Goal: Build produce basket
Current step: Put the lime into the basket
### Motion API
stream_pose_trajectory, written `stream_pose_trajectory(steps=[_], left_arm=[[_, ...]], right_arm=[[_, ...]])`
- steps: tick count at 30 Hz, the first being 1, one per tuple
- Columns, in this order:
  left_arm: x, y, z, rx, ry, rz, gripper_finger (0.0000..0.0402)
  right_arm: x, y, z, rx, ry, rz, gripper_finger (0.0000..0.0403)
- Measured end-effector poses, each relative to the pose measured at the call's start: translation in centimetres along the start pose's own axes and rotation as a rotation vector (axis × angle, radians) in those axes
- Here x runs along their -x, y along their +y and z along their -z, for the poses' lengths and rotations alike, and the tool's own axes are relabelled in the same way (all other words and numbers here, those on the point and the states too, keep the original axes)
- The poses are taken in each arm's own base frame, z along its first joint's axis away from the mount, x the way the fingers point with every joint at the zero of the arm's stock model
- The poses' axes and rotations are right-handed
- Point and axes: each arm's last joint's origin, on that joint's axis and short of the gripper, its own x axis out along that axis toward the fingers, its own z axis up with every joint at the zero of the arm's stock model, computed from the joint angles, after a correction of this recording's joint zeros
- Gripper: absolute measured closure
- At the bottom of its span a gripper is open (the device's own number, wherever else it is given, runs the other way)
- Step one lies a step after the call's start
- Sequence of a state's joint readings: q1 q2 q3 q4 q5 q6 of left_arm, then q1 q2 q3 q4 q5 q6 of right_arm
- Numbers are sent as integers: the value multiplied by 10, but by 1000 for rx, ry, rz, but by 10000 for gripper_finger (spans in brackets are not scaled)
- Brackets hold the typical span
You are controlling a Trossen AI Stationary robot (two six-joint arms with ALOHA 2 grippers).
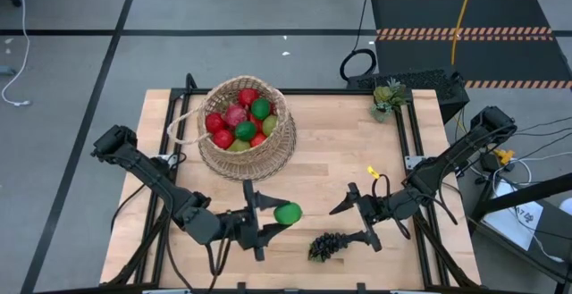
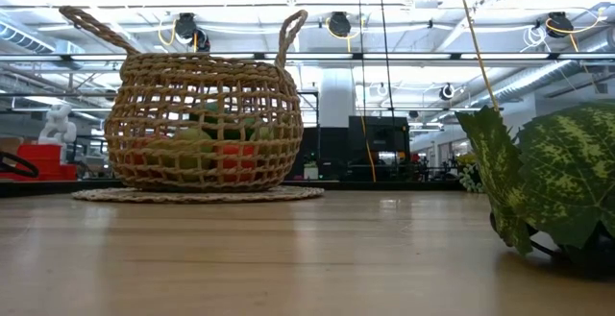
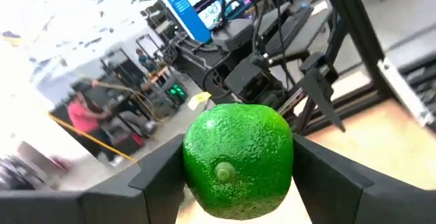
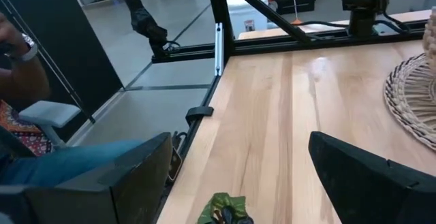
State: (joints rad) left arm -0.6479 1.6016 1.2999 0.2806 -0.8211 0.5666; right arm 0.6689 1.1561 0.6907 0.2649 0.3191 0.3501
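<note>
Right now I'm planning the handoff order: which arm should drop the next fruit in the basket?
Left. Its gripper already holds the lime, just below the basket. The right gripper is open and empty, near the grapes.

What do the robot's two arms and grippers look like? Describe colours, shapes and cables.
Both arms are dark, jointed and slender. The left gripper and right gripper each have two flat, black, blade-like fingers. Black cables trail by the arm bases.

A green lime (image 3: 238, 159) sits clamped between the left gripper (image 3: 240, 176)'s two dark fingers (image 3: 153, 176), with the right arm (image 3: 262, 81) beyond it and a person in pink (image 3: 85, 118) farther off.
</note>
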Motion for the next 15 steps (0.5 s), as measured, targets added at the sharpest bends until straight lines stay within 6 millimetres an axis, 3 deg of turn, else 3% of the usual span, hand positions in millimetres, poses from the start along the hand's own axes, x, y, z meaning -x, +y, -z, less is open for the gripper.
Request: stream_pose_trajectory(steps=[15], left_arm=[[0,0,0,-583,0,0,158]], right_arm=[[0,0,-2,17,-29,28,64]])
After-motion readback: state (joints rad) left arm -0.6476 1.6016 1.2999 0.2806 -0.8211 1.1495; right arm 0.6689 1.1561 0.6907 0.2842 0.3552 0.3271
